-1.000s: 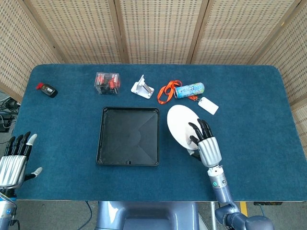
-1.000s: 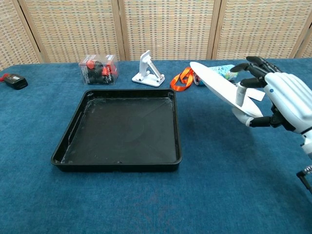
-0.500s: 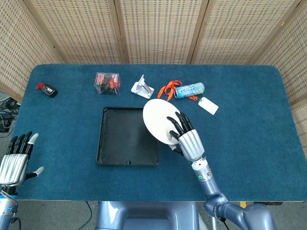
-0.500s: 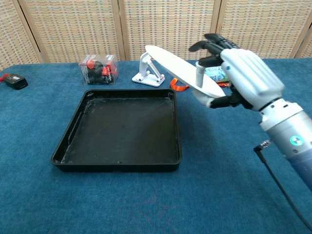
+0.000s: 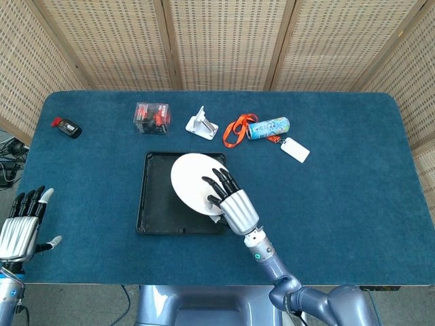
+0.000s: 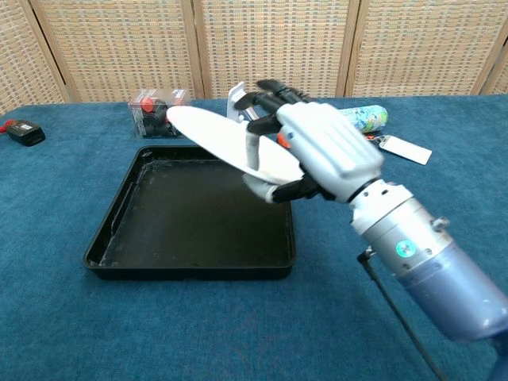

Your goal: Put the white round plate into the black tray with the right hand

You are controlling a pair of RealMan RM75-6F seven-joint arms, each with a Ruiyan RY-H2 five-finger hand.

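The right hand (image 5: 231,204) grips the round white plate (image 5: 194,180), tilted above the square black plastic tray (image 5: 153,204). Best to level it, lower centrally, then release. At twelve o'clock, a white stand (image 5: 202,124) and clear box (image 5: 151,115) sit clear. The left hand (image 5: 20,227) hovers spread, empty, above the blue desk (image 5: 353,176).

Black tray (image 5: 153,204) floor is bare, open from above; white round plate (image 5: 196,182) hangs tilted over its right half in the right hand (image 5: 231,204). Clutter sits behind the tray's far rim: clear box (image 5: 151,117), white stand (image 5: 202,124), orange lanyard (image 5: 238,129), can (image 5: 268,127), tag (image 5: 295,150). Table (image 5: 353,197) right of the tray is open. Left hand (image 5: 19,231) is well apart at the near-left edge.
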